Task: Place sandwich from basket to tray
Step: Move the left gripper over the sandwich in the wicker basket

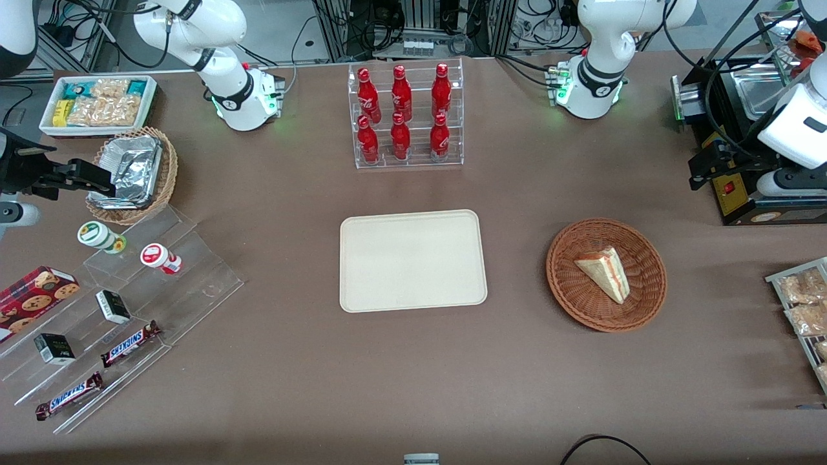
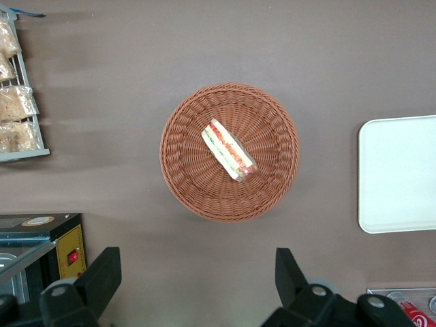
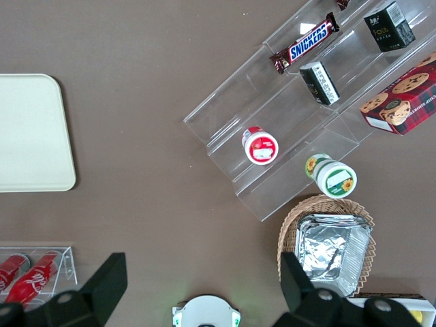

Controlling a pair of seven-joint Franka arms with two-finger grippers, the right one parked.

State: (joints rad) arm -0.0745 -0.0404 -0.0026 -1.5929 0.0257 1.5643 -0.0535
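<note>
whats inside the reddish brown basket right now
One sandwich lies in the basket, filling stripe showing. The weave under it is hidden. The hand hangs open, high above the table, touching nothing.

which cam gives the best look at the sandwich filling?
Left wrist view: the sandwich in the basket shows its red and green stripe edge-on, below the open claw. Front view shows mostly bread. Right wrist view lacks it.

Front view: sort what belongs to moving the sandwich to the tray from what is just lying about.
Belongs to the job:
- sandwich, lying in the basket
- tray, beside the basket
- gripper, jaws open, above the table near the basket

Just lying about:
- cola bottles in their rack
- Snickers bars
- foil-lined basket
- cookie box
</note>
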